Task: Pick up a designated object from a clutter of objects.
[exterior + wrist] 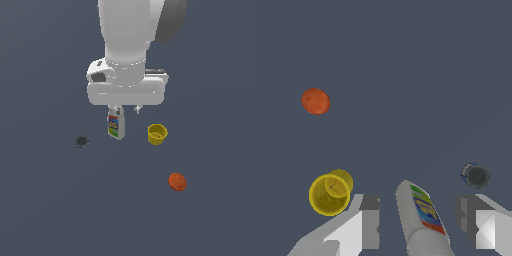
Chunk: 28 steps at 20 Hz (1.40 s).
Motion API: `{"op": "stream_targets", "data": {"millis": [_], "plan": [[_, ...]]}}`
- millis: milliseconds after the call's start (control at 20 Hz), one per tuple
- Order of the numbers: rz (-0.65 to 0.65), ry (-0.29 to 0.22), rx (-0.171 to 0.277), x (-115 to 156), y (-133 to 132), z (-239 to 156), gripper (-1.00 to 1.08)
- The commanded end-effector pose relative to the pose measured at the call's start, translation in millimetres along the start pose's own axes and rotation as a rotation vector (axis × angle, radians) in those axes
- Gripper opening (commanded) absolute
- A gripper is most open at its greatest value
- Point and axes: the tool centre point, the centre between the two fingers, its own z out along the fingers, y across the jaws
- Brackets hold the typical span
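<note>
Above the grey floor [45, 210], the gripper [418, 220] hangs with its fingers [370, 222] spread wide, the white bottle [423, 217] lying between them, ungrasped. Just beside the bottle, outside the fingers, stands the yellow cup [157, 134], upright. The dark disc [82, 141] sits on the bottle's other side; the orange-red ball [177, 181] lies well apart.

My arm cut off by exterior view's upper edge; my hand hides white bottle [115, 126] top; dark disc [82, 141] too small to identify.
</note>
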Motion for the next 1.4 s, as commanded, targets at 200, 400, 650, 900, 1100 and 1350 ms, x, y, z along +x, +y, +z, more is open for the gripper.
{"op": "stream_targets", "data": {"millis": [200,400,650,900,1100,1350], "plan": [[0.015,-0.002,-0.004,0,-2,3,0.28],[0.04,-0.006,-0.013,0,-6,9,0.28],[0.089,-0.012,-0.029,0,-13,20,0.28],[0.158,-0.017,-0.052,0,-23,35,0.28],[0.22,-0.02,-0.073,-2,-33,49,0.28],[0.297,-0.019,-0.099,-4,-45,67,0.28]]}}
